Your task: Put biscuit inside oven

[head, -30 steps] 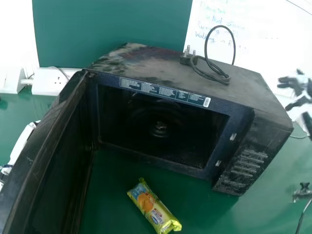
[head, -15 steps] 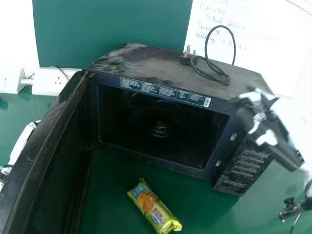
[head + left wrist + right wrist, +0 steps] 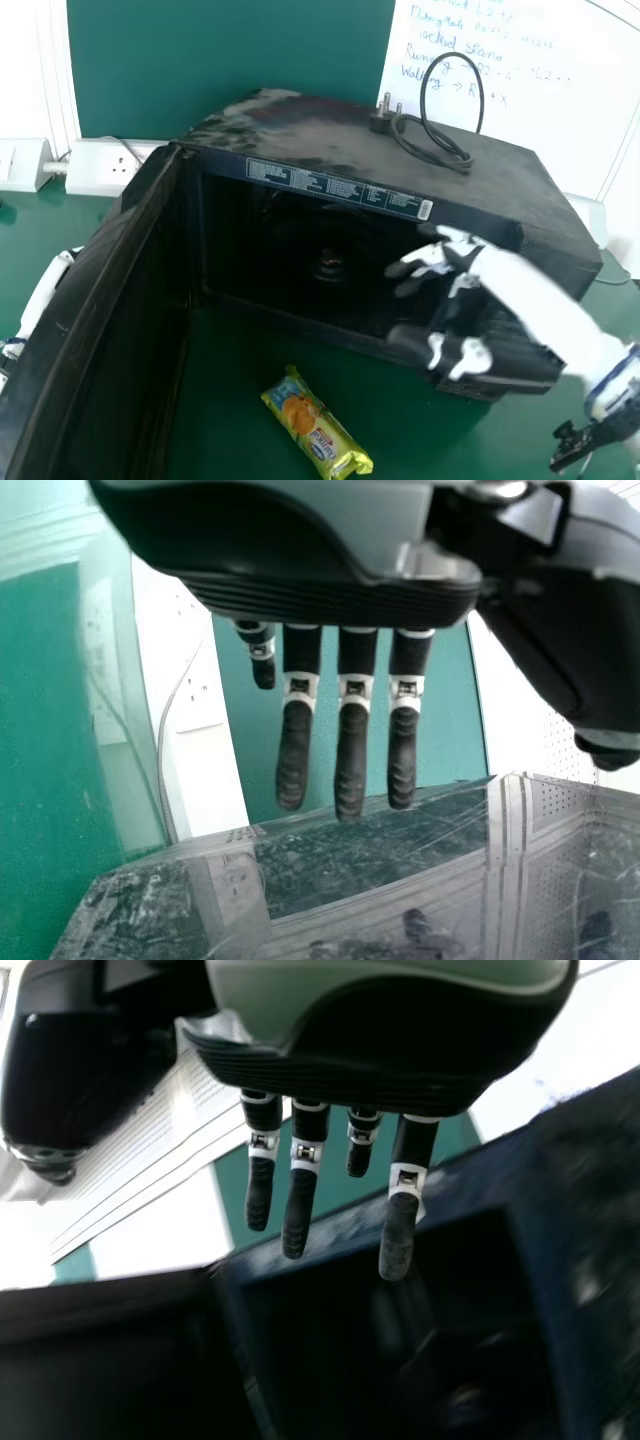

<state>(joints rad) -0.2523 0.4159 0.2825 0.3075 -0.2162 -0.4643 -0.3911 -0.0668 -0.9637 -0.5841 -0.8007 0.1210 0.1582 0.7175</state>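
Yellow-and-green wrapping encloses the biscuit (image 3: 316, 425), which lies on the worktop (image 3: 255, 385) to the left of the right robot hand (image 3: 470, 358) and nearer the robot, untouched. That hand is open and holds nothing, its fingers spread before the right part of the oven's (image 3: 370, 180) opening. Well to its left, the oven door (image 3: 130, 300) stands swung open; beyond that door is the left robot hand (image 3: 42, 293), also open, with straight fingers. Farther from the robot than the right hand, a black cord (image 3: 425, 143) and plug (image 3: 381, 122) rest on the oven's top.

On the table (image 3: 235, 400), the biscuit (image 3: 316, 425) lies before the oven (image 3: 320, 125).
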